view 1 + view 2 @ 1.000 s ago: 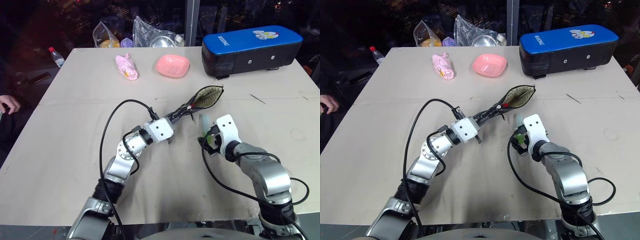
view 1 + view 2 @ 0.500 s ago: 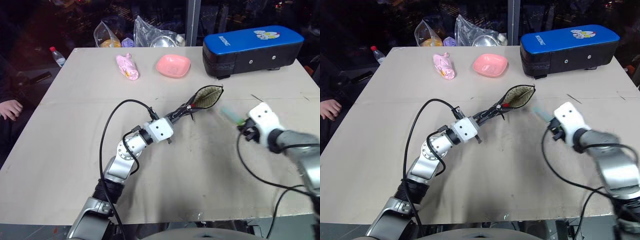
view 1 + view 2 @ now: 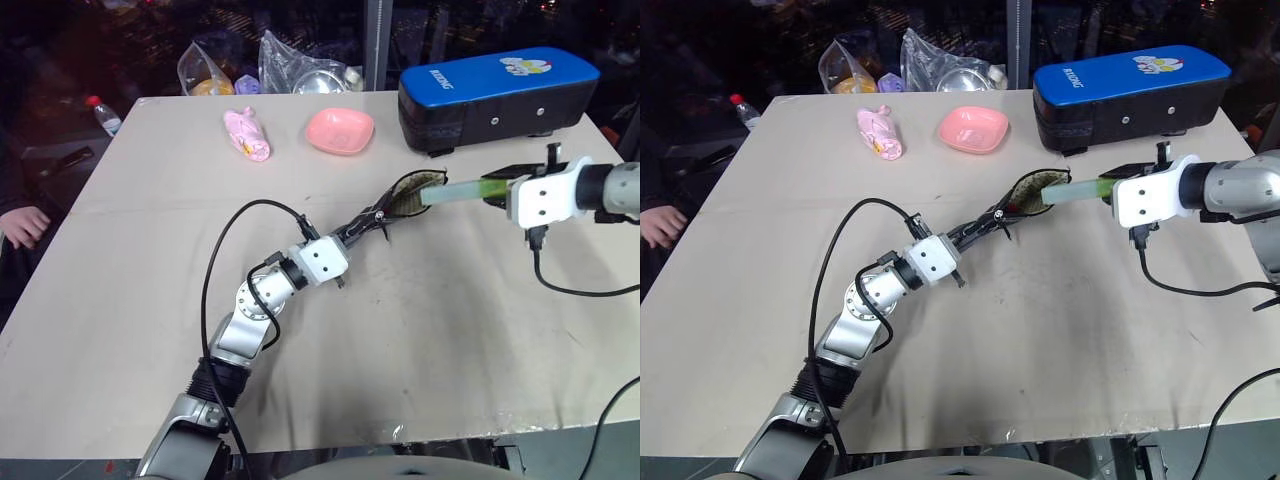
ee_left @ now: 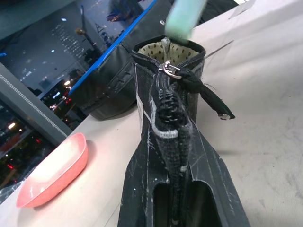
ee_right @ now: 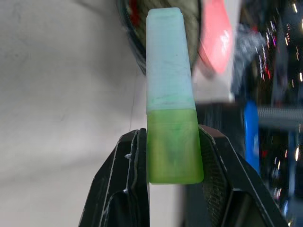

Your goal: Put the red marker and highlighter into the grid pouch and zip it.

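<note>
Grid pouch [image 3: 405, 192]: on the worktop [image 3: 150, 300], mouth open, tan lining showing, its near end pinched in the closed left end effector [image 3: 362, 225].
Highlighter [image 3: 455, 190]: clamped by its green end in the right end effector [image 3: 500, 185], pale tip at the pouch mouth.
Behind: pink dish [image 3: 340, 131], blue-topped case [image 3: 495, 95].

1. Left arm [image 3: 262, 300] — silver metal segments with black joints and a white wrist block.
2. A black cable [image 3: 215, 275] loops alongside it.
3. Right wrist block [image 3: 545, 196] is white; fingers [image 5: 124, 189] black, seemingly ridged inside.
</note>
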Motion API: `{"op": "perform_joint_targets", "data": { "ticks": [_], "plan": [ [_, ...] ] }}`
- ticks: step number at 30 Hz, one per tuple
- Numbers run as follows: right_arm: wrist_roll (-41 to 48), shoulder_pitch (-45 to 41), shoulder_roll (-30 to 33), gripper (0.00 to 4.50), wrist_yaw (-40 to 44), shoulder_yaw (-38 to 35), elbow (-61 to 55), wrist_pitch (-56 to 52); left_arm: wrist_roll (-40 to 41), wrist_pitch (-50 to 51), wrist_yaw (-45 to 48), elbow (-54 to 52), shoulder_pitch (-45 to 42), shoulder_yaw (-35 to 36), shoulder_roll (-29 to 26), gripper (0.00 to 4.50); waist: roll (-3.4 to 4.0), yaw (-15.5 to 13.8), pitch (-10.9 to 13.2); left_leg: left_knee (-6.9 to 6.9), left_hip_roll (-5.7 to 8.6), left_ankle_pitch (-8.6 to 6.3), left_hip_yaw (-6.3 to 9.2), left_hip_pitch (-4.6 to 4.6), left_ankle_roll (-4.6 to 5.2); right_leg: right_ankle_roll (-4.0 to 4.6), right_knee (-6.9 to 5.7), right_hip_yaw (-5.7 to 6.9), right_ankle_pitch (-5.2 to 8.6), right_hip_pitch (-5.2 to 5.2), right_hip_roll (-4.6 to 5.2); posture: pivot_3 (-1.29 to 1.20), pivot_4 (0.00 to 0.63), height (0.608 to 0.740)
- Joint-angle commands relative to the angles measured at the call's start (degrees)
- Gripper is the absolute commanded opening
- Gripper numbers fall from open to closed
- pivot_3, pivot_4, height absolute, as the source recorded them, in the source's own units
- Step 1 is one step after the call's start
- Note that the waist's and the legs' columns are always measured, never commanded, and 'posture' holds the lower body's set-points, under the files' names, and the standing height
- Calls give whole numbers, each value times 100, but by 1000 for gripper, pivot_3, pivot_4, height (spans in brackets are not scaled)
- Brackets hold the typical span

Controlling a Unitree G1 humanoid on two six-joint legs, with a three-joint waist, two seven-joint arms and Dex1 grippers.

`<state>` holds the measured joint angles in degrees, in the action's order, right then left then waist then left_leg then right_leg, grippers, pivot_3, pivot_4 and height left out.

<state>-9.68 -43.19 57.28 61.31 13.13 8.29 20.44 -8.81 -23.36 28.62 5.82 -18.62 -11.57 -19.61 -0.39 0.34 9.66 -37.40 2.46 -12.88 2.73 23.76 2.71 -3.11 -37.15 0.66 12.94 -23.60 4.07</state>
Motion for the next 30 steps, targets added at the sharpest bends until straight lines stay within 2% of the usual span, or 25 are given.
{"op": "perform_joint_targets", "data": {
  "ticks": [1,12,19,21,23,26,29,30],
  "plan": [
    [-302,-606,-259,836,51,210,390,575,57,-115,-50,-86,-87,14,22,0,1,-11,1,1,1,0,0,1,0,0,0,0,0,-1,2,0,150,734],
    [-930,-1591,-1181,836,66,970,1291,1665,45,-107,-90,-88,-111,6,59,0,3,-77,1,2,5,5,4,1,-10,2,-1,-2,-1,-4,4,0,150,734],
    [-1161,-1702,-1769,836,-216,1085,1695,1627,38,-96,-106,-113,-109,8,87,0,4,-109,1,3,7,10,5,0,-18,3,-6,-4,-2,-7,3,0,150,734],
    [-1162,-1721,-1849,1857,-244,1057,1771,1642,36,-87,-111,-134,-94,4,91,0,4,-113,1,3,10,13,7,1,-22,3,-6,-4,-2,-7,4,0,150,734],
    [-1072,-1731,-1819,2621,-164,997,1813,1650,30,-77,-119,-154,-79,1,94,0,4,-112,1,3,11,13,7,1,-23,3,-6,-3,-2,-7,4,0,150,734],
    [-215,-1627,-1594,4047,413,458,1394,408,11,-52,-154,-189,-49,13,98,0,5,-115,2,4,11,13,8,1,-23,3,-8,-4,-2,-8,4,0,150,734],
    [672,-1518,-1371,4047,1025,46,787,-1074,15,-41,-168,-205,-36,12,88,0,5,-119,2,3,12,12,12,4,-21,3,-9,-7,-2,-7,9,0,150,734],
    [1071,-1421,-1236,4047,1240,-144,431,-1862,24,-39,-165,-208,-31,13,81,0,5,-118,2,3,13,0,17,6,-1,3,-8,-15,-2,-7,24,0,150,734]
  ]
}}
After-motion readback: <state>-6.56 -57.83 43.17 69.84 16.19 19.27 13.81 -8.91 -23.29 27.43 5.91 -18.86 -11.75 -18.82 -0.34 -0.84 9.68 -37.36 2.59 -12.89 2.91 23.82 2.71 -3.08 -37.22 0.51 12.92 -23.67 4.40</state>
